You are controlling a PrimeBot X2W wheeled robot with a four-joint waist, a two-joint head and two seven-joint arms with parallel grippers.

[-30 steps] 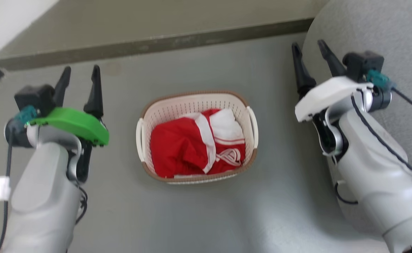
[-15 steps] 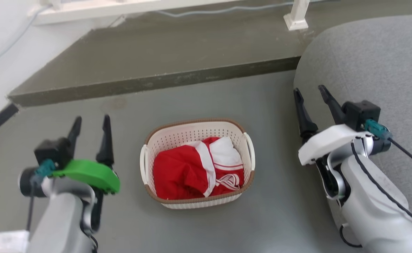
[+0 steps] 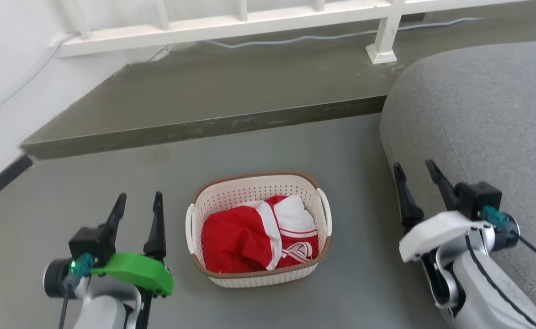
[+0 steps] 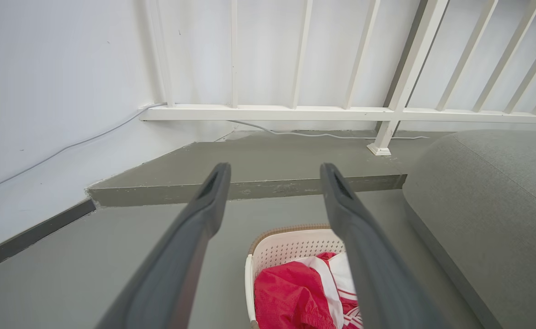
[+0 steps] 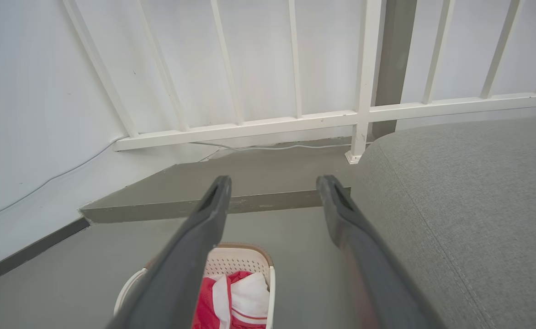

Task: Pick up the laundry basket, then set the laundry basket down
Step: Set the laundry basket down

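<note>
The laundry basket is seen standing upright on the grey floor, well short of the raised step that bounds the floor's far edge and apart from the grey sofa along the floor's right edge. It is held by neither gripper. A red and white garment is bundled inside it (the cloth stays below the brown rim). One white handle is seen on the basket's left side and another on its right.

The left gripper is held just to the left of the basket, with its jaws spread apart and nothing between them. In the left wrist view the same gripper is shown with a wide gap, and part of the basket and the garment is seen low between the fingers.

The right gripper is held to the right of the basket, over the left edge of the sofa, its jaws likewise parted and empty. In the right wrist view that gripper is pointed toward the step, with the basket partly hidden behind its left finger.

A white railing is set along the back of the step, and a pale cable is laid on the step beneath it.
</note>
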